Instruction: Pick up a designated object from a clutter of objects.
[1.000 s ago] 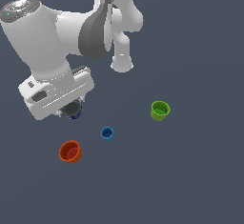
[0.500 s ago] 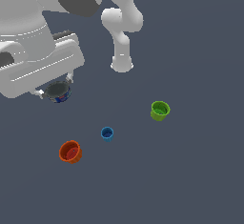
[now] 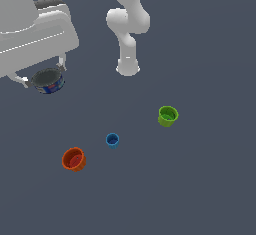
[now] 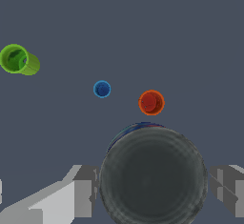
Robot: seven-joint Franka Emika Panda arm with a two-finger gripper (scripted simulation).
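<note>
While the short round can with a dark grey top and blue, red-marked side hangs clear of the dark floor at the exterior view's far left, the white gripper has its jaws closed onto the can's sides, one finger pressed against each flank. Below on the floor sit the tiny blue cup, the orange-red cup nearer, and the green cup to the right, all well apart.
</note>
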